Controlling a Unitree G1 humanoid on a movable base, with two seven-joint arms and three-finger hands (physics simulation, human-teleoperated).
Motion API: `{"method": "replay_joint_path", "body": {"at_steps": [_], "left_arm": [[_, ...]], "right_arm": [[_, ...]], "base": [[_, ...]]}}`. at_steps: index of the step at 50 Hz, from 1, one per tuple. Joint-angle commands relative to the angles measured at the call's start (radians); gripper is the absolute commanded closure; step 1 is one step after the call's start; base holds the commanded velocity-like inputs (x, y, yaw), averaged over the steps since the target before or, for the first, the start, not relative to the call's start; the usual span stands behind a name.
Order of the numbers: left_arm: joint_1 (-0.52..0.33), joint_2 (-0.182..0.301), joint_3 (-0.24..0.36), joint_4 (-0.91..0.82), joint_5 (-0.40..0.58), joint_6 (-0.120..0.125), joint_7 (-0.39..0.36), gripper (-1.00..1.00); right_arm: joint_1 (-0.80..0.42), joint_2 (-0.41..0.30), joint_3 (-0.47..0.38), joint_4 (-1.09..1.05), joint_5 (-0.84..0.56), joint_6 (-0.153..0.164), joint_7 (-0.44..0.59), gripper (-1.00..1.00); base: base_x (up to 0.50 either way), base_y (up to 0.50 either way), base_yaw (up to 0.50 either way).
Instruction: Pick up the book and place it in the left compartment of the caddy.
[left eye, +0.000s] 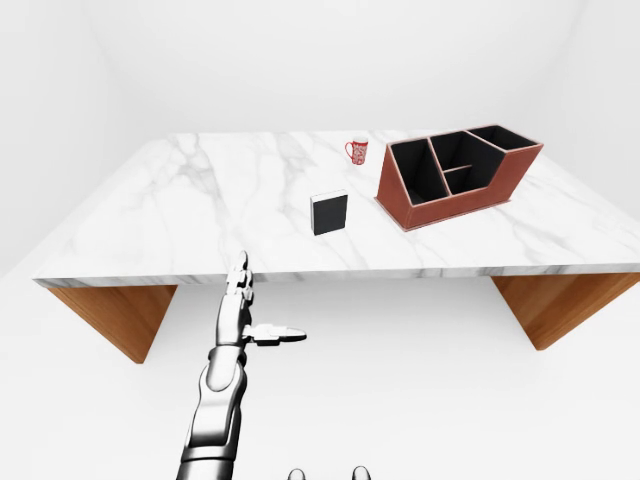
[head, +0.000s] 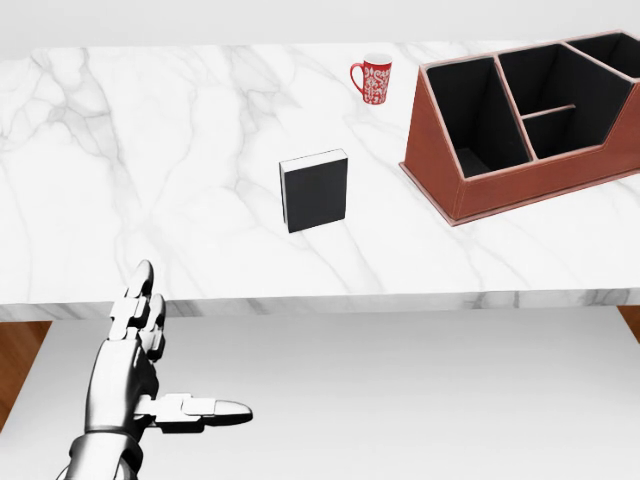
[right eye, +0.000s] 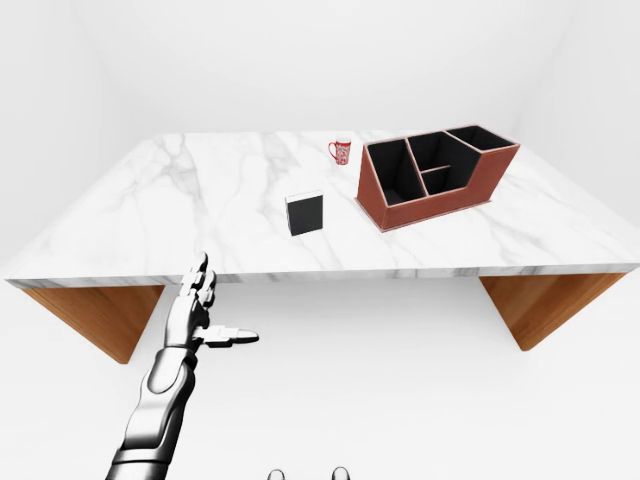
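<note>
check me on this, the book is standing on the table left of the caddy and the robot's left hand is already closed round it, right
Not quite. The book does stand on the table left of the caddy, but the left hand is open and short of the table edge, apart from the book, as the head view shows.

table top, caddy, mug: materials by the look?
Table top: polished marble look, white with grey veins; wood-toned supports below.
Caddy: probably leather or leatherette, matte reddish-brown walls with pale edging, black lining.
Mug: likely glazed ceramic, red with a white pattern and white inside.
All are simulator renders, so only the look is certain.
</note>
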Motion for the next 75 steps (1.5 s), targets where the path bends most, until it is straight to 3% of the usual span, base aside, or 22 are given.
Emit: {"method": "replay_joint_path", "body": {"at_steps": [1, 9, 10, 15, 25, 32, 35, 38, 42, 43, 50, 56, 58, 61, 75], "left_arm": [[-0.004, -0.001, 0.003, 0.007, -0.002, 0.003, 0.003, -1.0], [0.003, -0.002, -0.002, -0.001, 0.0, 0.005, 0.002, -1.0], [-0.002, 0.0, 0.001, 0.016, -0.002, -0.007, 0.0, -1.0], [0.006, -0.002, -0.003, -0.011, 0.0, 0.012, 0.002, -1.0], [0.002, -0.001, -0.003, 0.001, 0.001, 0.003, 0.0, -1.0], [0.005, -0.002, -0.005, -0.009, 0.003, 0.011, 0.0, -1.0], [-0.002, 0.0, -0.002, 0.016, 0.001, -0.006, -0.004, -1.0], [0.003, -0.002, -0.005, -0.005, 0.007, 0.01, 0.001, -1.0], [-0.002, -0.002, -0.004, 0.009, 0.006, 0.0, 0.0, -1.0], [0.006, -0.003, -0.007, -0.011, 0.008, 0.013, 0.002, -1.0], [-0.004, -0.001, -0.003, 0.023, 0.006, -0.01, -0.001, -1.0], [0.0, -0.002, -0.006, 0.0, 0.009, 0.008, 0.001, -1.0], [0.001, -0.002, -0.005, 0.008, 0.008, -0.001, 0.0, -1.0], [-0.001, -0.002, -0.006, 0.0, 0.007, 0.008, 0.0, -1.0], [0.0, -0.002, -0.006, -0.001, 0.007, 0.009, 0.0, -1.0]], "right_arm": [[0.052, -0.039, -0.093, 0.15, 0.064, 0.0, 0.061, -1.0], [0.056, -0.034, -0.09, 0.149, 0.062, 0.0, 0.066, -1.0], [0.057, -0.035, -0.092, 0.15, 0.065, 0.0, 0.066, -1.0], [0.057, -0.038, -0.093, 0.158, 0.064, 0.0, 0.07, -1.0], [0.057, -0.035, -0.089, 0.164, 0.076, 0.0, 0.072, -1.0], [0.053, -0.026, -0.053, 0.193, 0.062, 0.0, 0.073, -1.0], [0.051, -0.027, -0.045, 0.201, 0.061, 0.0, 0.067, -1.0], [0.049, -0.029, -0.038, 0.207, 0.06, 0.0, 0.059, -1.0], [0.044, -0.032, -0.029, 0.196, 0.051, 0.0, 0.044, -1.0], [0.039, -0.029, -0.025, 0.199, 0.051, 0.0, 0.049, -1.0], [0.036, -0.023, -0.002, 0.219, 0.027, 0.0, 0.054, -1.0], [0.035, -0.024, -0.007, 0.221, 0.037, 0.0, 0.051, -1.0], [0.037, -0.026, -0.007, 0.222, 0.03, 0.0, 0.045, -1.0], [0.038, -0.027, -0.009, 0.219, 0.03, 0.0, 0.045, -1.0], [0.036, -0.027, -0.01, 0.218, 0.028, 0.0, 0.046, -1.0]], "base": [[0.0, 0.0, 0.0], [0.0, 0.0, 0.0], [0.0, 0.0, 0.0], [0.0, 0.0, 0.0], [0.0, 0.0, 0.0], [0.0, 0.0, 0.0], [0.0, 0.0, 0.0], [0.0, 0.0, 0.0], [0.0, 0.0, 0.0], [0.0, 0.0, 0.0], [0.0, 0.0, 0.0], [0.0, 0.0, 0.0], [0.0, 0.0, 0.0], [0.0, 0.0, 0.0], [0.0, 0.0, 0.0]]}}
